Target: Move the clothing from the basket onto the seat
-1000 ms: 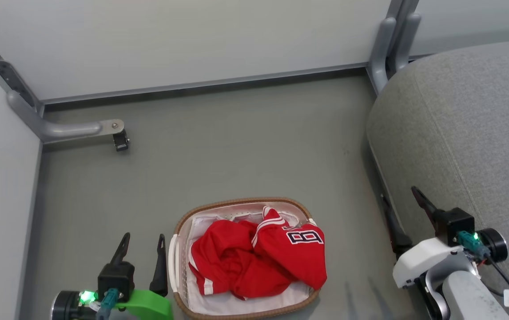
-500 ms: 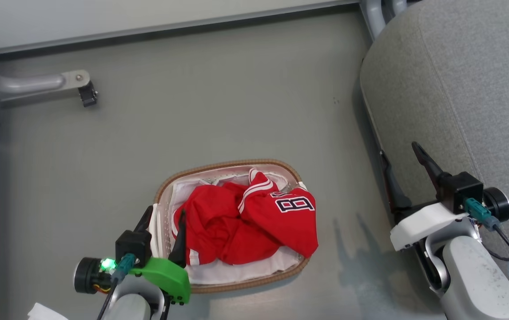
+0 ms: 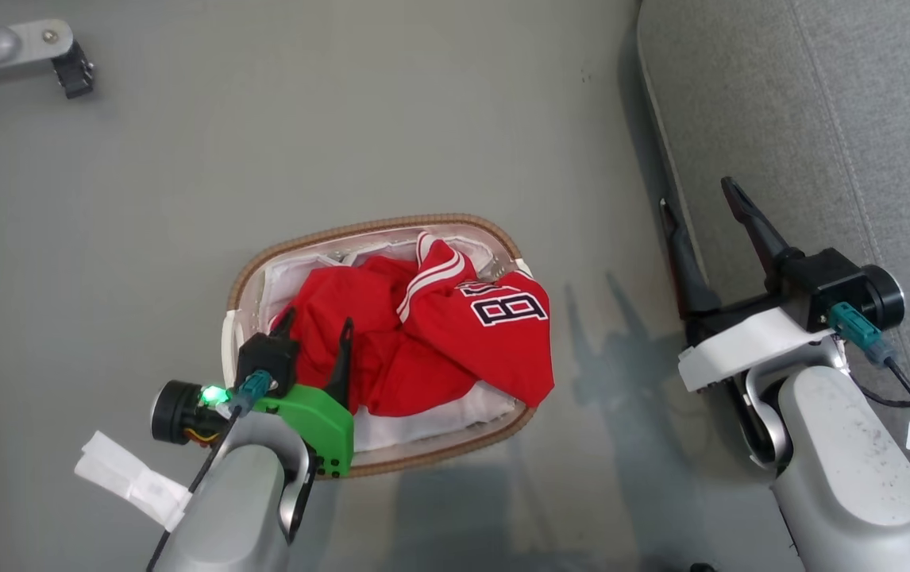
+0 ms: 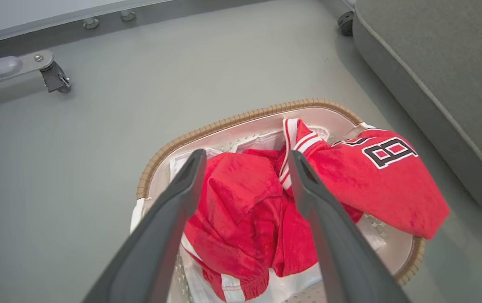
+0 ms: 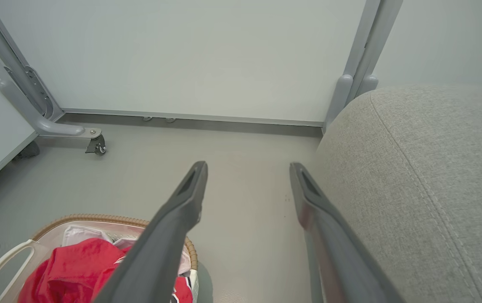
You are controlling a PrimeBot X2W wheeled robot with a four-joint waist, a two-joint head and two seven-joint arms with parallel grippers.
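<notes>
The oval white basket with a brown woven rim stands on the grey floor. Red clothing is heaped in it on a white liner; one piece has white striped trim and a navy-and-white numeral and hangs over the right rim. My left gripper is open, hovering over the left part of the heap. In the left wrist view its fingers straddle a plain red fold, apart from the numbered piece. My right gripper is open and empty beside the grey seat, by its left edge.
A grey metal leg with a black castor stands at the far left. In the right wrist view a pale wall panel and a grey post close off the back. Bare floor lies between basket and wall.
The head camera has tilted down, shifting the whole picture. My left gripper has moved from beside the basket's left handle to above the red heap. Both grippers stay open.
</notes>
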